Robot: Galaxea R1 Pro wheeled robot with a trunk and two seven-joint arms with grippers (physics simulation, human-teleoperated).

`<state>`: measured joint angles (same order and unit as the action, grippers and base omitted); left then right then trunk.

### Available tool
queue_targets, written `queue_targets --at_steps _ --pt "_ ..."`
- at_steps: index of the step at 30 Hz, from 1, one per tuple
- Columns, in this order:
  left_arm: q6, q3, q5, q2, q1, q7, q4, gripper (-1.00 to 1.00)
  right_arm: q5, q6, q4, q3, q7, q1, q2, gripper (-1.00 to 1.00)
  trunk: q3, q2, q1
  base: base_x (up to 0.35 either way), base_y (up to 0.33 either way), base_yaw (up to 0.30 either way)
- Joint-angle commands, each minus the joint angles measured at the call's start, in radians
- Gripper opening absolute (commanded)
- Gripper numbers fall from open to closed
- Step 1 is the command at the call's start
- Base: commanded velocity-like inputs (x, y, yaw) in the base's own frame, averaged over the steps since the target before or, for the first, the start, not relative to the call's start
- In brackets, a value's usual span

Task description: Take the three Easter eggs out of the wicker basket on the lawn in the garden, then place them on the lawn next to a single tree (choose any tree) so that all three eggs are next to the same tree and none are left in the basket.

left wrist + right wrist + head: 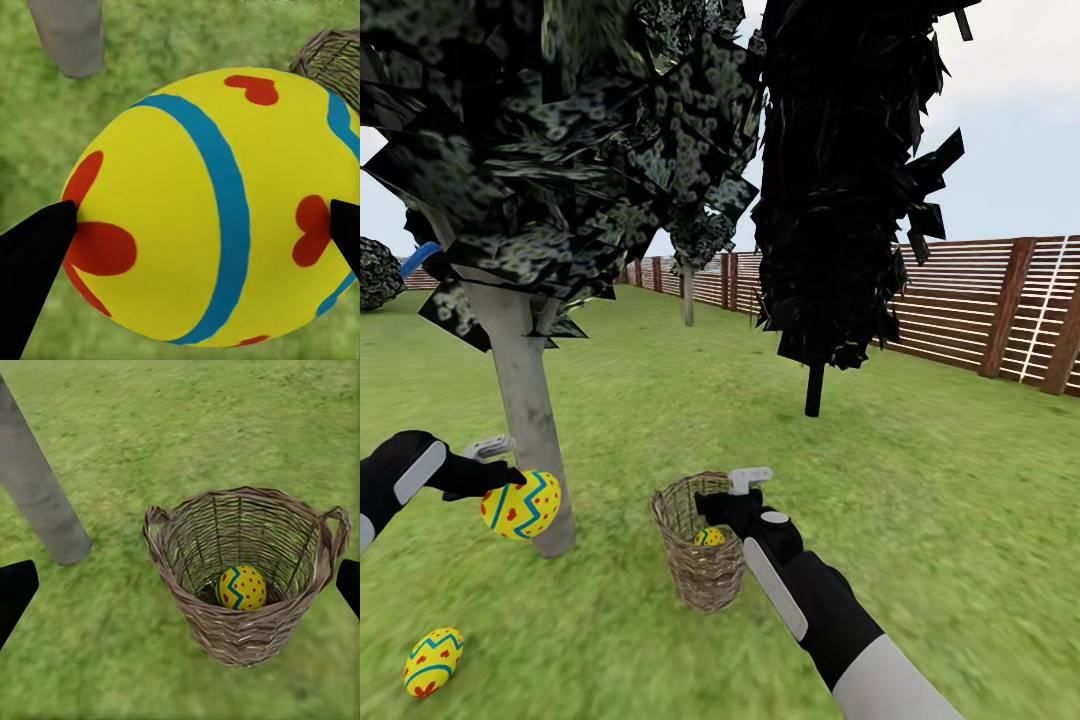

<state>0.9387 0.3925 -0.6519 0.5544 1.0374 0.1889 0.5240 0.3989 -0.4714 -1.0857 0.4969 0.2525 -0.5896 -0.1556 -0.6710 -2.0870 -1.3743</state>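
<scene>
My left gripper [510, 480] is shut on a yellow Easter egg [521, 504] with a blue zigzag and red hearts, held above the lawn [920, 500] right beside the pale grey trunk of a tree [528, 420]. That egg [210, 210] sits between the black fingertips [34, 255]. A second egg [433, 661] lies on the grass at the lower left. The wicker basket [695, 575] stands right of the trunk with one egg [241, 587] at its bottom. My right gripper [732, 505] hovers open over the basket's [240, 630] rim, its fingers [15, 592] spread wide.
A black-trunked tree with near-black foliage [840, 200] stands behind the basket. A brown slat fence [980, 310] runs along the back and right. A round dark bush [378, 272] sits at the far left. Open grass stretches right of the basket.
</scene>
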Motion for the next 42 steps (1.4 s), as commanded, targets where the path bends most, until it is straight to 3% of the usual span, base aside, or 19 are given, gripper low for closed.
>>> queue_targets --at_steps 1,4,7,9,12,17,22,29,34,37,42 --pt "-0.001 0.004 0.009 0.000 0.001 0.010 0.000 -1.00 0.010 -0.004 -0.002 0.002 0.010 -0.001 0.000 1.00 -0.001 -0.001 0.000 0.000 0.000 0.000" --pt "-0.004 0.004 0.009 -0.001 0.001 0.009 -0.001 -1.00 0.009 -0.009 -0.018 0.001 0.010 -0.001 0.002 1.00 -0.007 -0.015 -0.008 0.000 0.000 0.000" --pt "-0.027 0.004 0.009 -0.002 0.001 0.009 -0.003 -1.00 0.009 -0.027 -0.145 -0.003 0.009 0.007 0.006 1.00 -0.011 -0.022 -0.011 0.000 0.000 0.000" --pt "-0.034 0.004 0.009 -0.002 0.001 0.009 -0.002 -1.00 0.008 -0.072 -0.244 -0.006 0.011 0.053 0.014 1.00 -0.011 -0.022 -0.011 0.000 0.000 0.000" --pt "-0.037 0.003 0.009 -0.002 0.001 0.008 -0.003 -1.00 0.007 -0.109 -0.307 -0.008 0.012 0.096 0.019 1.00 -0.017 -0.036 -0.019 0.000 0.000 0.000" --pt "-0.040 0.003 0.010 -0.003 0.001 0.006 -0.011 -1.00 0.006 -0.121 -0.327 -0.004 0.013 0.109 0.020 1.00 -0.033 -0.071 -0.038 0.000 0.000 0.000" --pt "-0.065 0.002 0.008 -0.006 0.001 0.003 -0.091 -1.00 0.008 -0.125 -0.323 -0.003 0.011 0.111 0.021 1.00 -0.048 -0.106 -0.057 0.000 0.000 0.000" --pt "-0.073 -0.001 0.007 -0.008 0.001 0.009 -0.104 -1.00 0.009 -0.124 -0.321 -0.005 0.011 0.111 0.021 1.00 -0.070 -0.155 -0.084 0.000 0.000 0.000" --pt "-0.099 -0.001 -0.029 -0.067 0.001 0.003 -0.170 -1.00 0.007 -0.130 -0.331 -0.003 0.011 0.112 0.021 1.00 -0.086 -0.190 -0.103 0.000 0.000 0.000" --pt "-0.153 -0.001 -0.034 -0.091 -0.007 0.001 -0.183 -1.00 0.006 -0.130 -0.335 -0.003 0.011 0.112 0.021 1.00 -0.095 -0.211 -0.115 0.000 0.000 0.000" --pt "-0.175 -0.001 -0.041 -0.098 -0.011 0.000 -0.186 -1.00 0.006 -0.130 -0.338 -0.002 0.011 0.113 0.021 1.00 -0.111 -0.246 -0.134 0.000 0.000 0.000"
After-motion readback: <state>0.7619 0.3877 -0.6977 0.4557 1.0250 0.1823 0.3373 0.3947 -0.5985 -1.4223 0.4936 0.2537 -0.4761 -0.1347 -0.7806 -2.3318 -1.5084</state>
